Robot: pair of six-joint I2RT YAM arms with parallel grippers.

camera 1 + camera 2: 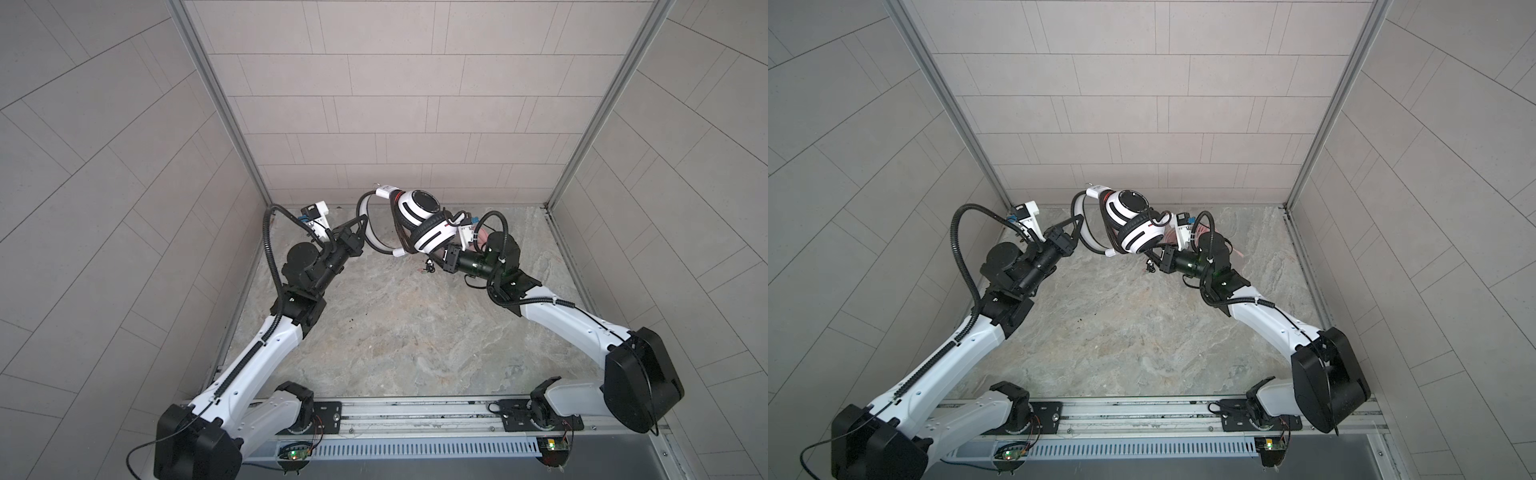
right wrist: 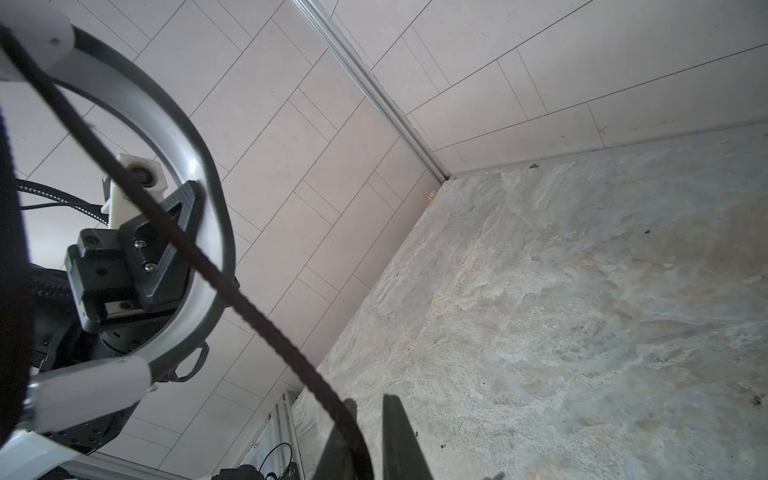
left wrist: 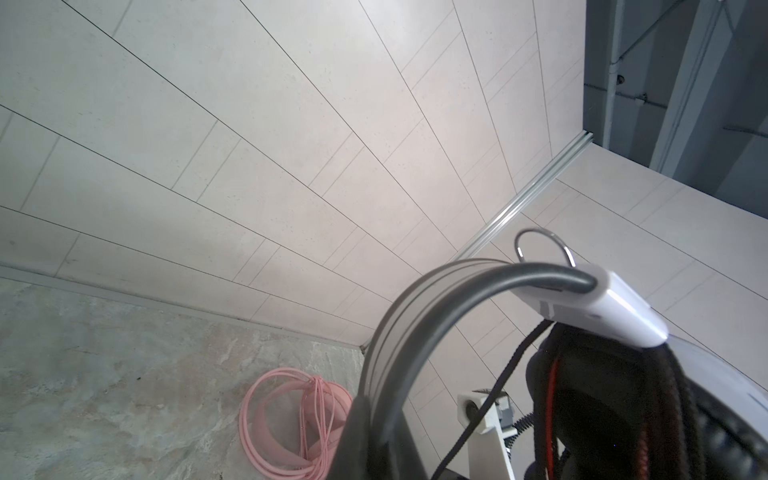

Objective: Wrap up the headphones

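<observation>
White and black plastic marks the white-and-black headphones [image 1: 419,220], which are held aloft over the back of the desk [image 1: 395,332], between the two arms. The headband [image 3: 415,316] is clamped in the closed left pincer [image 1: 361,226]. The right pincer [image 2: 368,444] is cut off at the edge of its wrist view and partly hidden under an ear cup in both top views. The braided cable [image 2: 249,307] is passed between its fingers, but whether it is nipped cannot be told. The pink headphones [image 3: 291,419] are laid on the desk with their cable coiled, and are largely hidden behind the right arm in both top views.
</observation>
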